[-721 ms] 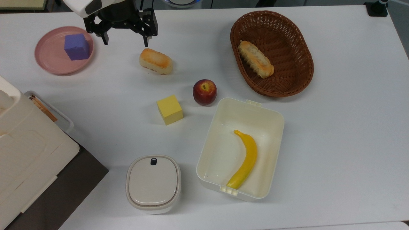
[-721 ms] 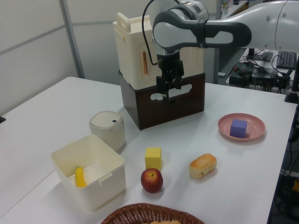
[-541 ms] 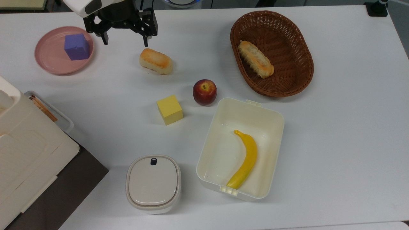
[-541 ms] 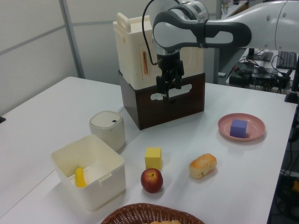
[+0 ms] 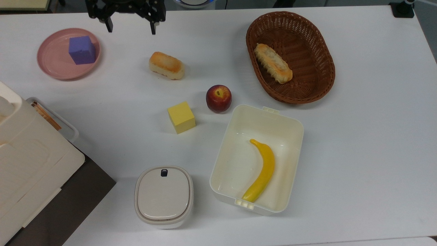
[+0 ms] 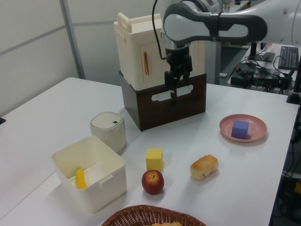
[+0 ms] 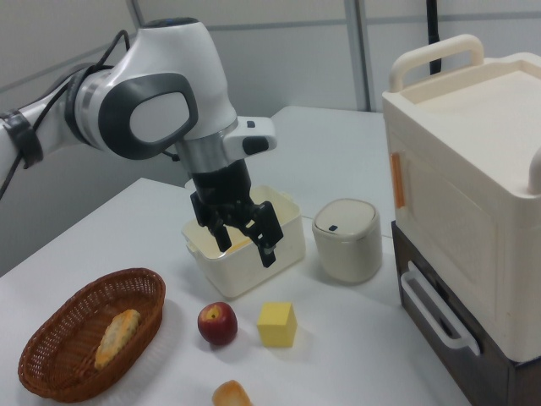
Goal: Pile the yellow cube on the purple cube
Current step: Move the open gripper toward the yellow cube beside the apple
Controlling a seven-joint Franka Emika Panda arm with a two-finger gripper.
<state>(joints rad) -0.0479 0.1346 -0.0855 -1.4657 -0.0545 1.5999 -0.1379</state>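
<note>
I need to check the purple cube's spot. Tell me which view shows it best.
The top view: the purple cube sits unobstructed in the pink plate, top face visible. The left view shows it smaller and farther off. The right view's table stops short of it.

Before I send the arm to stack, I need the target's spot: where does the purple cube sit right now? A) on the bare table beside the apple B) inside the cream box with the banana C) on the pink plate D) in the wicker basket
C: the purple cube rests on the pink plate at the top view's upper left, apart from the yellow cube, which stands on the table near the apple.
</note>
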